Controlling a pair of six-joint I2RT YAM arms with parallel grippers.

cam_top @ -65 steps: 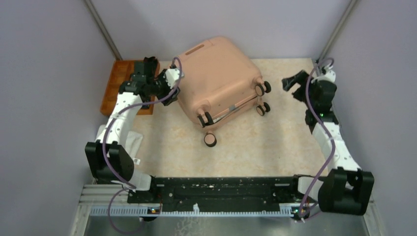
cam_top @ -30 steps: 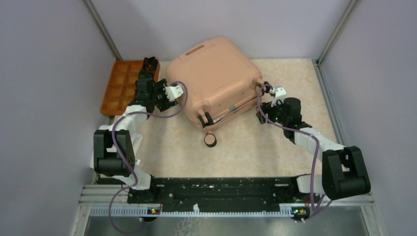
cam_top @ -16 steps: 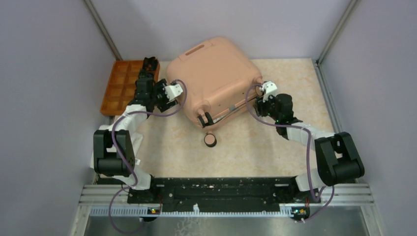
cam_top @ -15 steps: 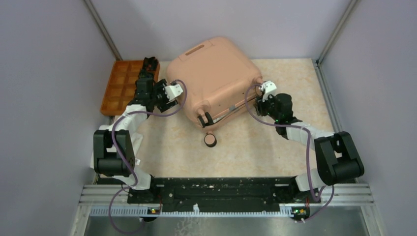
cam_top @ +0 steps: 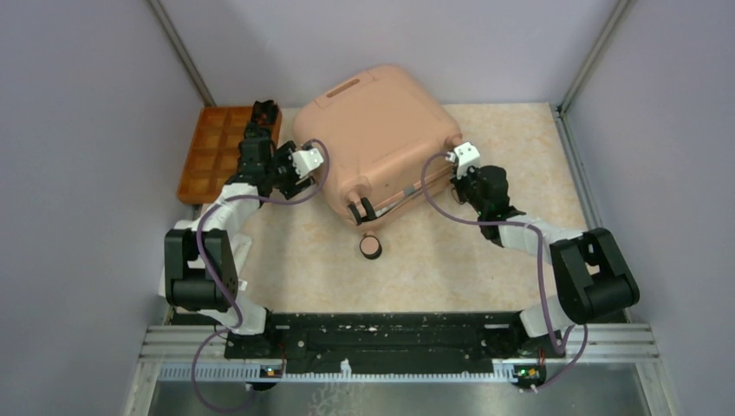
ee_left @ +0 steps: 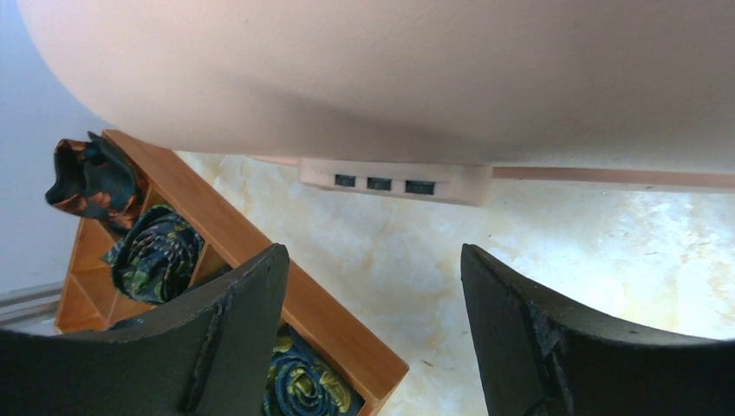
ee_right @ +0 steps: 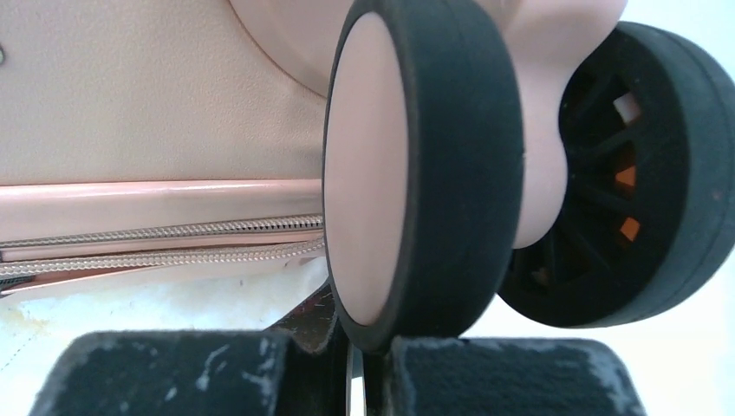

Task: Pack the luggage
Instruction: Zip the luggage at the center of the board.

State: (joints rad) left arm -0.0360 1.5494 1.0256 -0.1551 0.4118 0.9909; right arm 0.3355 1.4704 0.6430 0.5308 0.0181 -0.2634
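Lying beside luggage (cam_top: 381,130): tray (cam_top: 206,156), loose wheel (cam_top: 371,247)

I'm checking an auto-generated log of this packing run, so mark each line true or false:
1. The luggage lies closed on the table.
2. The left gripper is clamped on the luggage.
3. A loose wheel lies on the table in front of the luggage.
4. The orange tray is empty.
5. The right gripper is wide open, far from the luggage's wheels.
1. True. The luggage lies closed on the table.
2. False. The left gripper is open and faces the shell without touching it.
3. True. The loose wheel lies apart from the luggage.
4. False. The orange tray holds rolled fabric in some compartments.
5. False. The right gripper is shut, right at the wheels.
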